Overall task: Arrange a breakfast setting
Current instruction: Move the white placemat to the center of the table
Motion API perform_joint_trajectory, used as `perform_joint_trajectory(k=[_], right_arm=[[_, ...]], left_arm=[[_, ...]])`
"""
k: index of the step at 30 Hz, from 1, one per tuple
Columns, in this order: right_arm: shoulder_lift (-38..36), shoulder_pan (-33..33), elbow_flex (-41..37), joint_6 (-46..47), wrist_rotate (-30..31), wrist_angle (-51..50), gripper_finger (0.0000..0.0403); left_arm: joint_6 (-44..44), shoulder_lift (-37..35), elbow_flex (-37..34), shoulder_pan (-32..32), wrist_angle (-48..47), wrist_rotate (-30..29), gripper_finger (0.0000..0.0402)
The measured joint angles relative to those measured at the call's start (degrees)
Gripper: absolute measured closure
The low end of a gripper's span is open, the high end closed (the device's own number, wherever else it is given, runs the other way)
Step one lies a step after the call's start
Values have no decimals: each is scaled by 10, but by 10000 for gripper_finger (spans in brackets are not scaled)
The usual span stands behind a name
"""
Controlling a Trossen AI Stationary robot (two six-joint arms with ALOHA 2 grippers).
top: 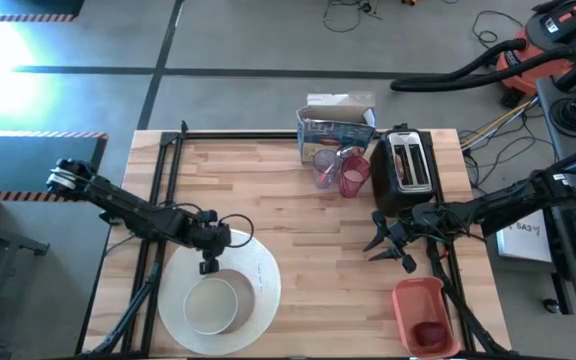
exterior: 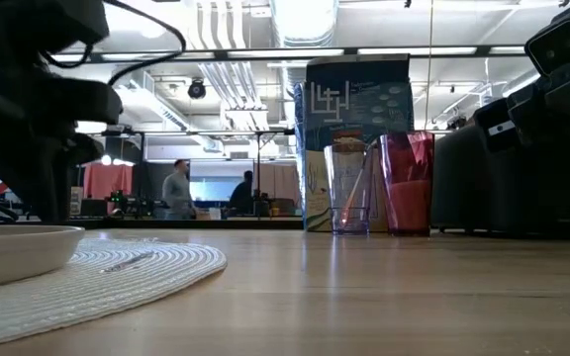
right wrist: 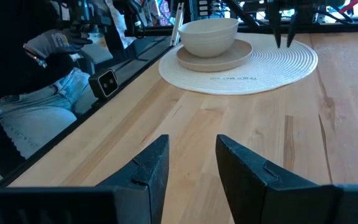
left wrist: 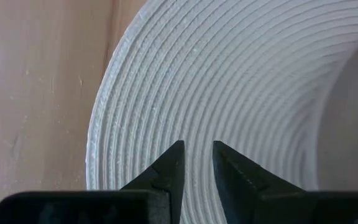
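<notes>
A small white bowl [top: 211, 305] stands on a white plate [right wrist: 216, 59], which lies on a round ribbed white placemat [top: 253, 270] at the table's near left. My left gripper [top: 208, 262] points down just over the placemat's far-left rim [left wrist: 123, 124], fingers a little apart, empty. My right gripper [top: 388, 250] is open and empty over bare table, in front of the black toaster [top: 405, 170]. A translucent pink cup [top: 354, 175] stands by a clear cup [top: 326, 168]. A dark red fruit [top: 430, 333] lies in the orange-red tray [top: 408, 300].
A cereal box [top: 333, 130] stands at the far edge behind the cups. The toaster is at the far right, the tray at the near right corner. Bare wood lies between the placemat and the tray. A person [right wrist: 42, 93] sits past the table's edge.
</notes>
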Motion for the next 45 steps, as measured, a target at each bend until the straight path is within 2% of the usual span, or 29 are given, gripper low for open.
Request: perform_joint_trajectory(k=[11,25,30,45], right_arm=[[0,0,0,0,0,0,280],[0,0,0,0,0,0,280],[0,0,0,0,0,0,280],[0,0,0,0,0,0,280]], left_arm=[[6,53,0,25,36,1,399],[44,103,5,62,120,45,401],[78,113,4,98,161,50,401],[170,189,3,227,354,117,402]])
